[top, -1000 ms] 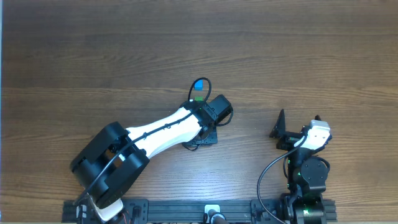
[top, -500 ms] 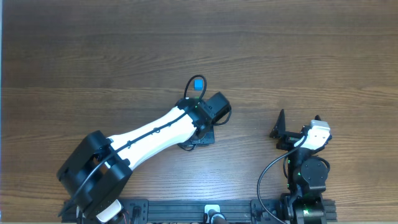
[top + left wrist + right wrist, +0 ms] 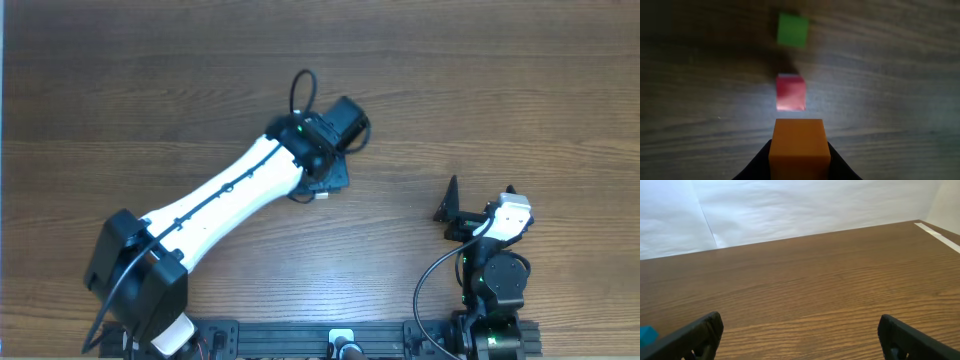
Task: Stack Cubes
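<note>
My left gripper [image 3: 800, 162] is shut on an orange cube [image 3: 800, 147] and holds it above the wooden table. Below and just beyond it lies a red cube [image 3: 790, 93], and farther on a green cube [image 3: 792, 30]; both rest on the table, apart from each other. From above, the left arm's wrist [image 3: 330, 135] sits near the table's middle and covers the cubes. My right gripper [image 3: 478, 205] stands open by its base at the lower right, with nothing between its fingers [image 3: 700, 335].
A sliver of blue [image 3: 645, 335] shows beside one right finger. Bare wooden table [image 3: 480, 80] stretches out all round the cubes. A white wall stands beyond the table's far edge [image 3: 805, 232].
The left arm has stretched farther up the table with its wrist, and it now covers the blue and green cubes that showed above it before. The right arm has kept still.
</note>
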Controlling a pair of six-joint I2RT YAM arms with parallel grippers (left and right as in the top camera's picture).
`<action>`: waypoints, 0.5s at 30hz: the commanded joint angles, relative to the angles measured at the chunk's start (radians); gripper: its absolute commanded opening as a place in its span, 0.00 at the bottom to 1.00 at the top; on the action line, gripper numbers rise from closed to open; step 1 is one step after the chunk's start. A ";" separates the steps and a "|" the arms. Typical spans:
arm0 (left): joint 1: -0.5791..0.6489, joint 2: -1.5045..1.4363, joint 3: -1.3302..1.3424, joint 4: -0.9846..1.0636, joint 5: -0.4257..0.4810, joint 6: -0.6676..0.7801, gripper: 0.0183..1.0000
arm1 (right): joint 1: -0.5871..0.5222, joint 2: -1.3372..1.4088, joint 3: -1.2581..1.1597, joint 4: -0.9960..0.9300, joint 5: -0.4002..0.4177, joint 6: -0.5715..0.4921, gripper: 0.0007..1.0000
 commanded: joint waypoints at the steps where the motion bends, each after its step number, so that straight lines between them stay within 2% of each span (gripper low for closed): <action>1: 0.039 0.027 0.029 -0.004 0.026 0.062 0.11 | -0.006 -0.008 -0.005 -0.001 0.013 -0.006 0.99; 15: 0.054 0.117 0.035 0.009 0.078 0.089 0.10 | -0.006 -0.008 -0.005 -0.001 0.013 -0.006 0.99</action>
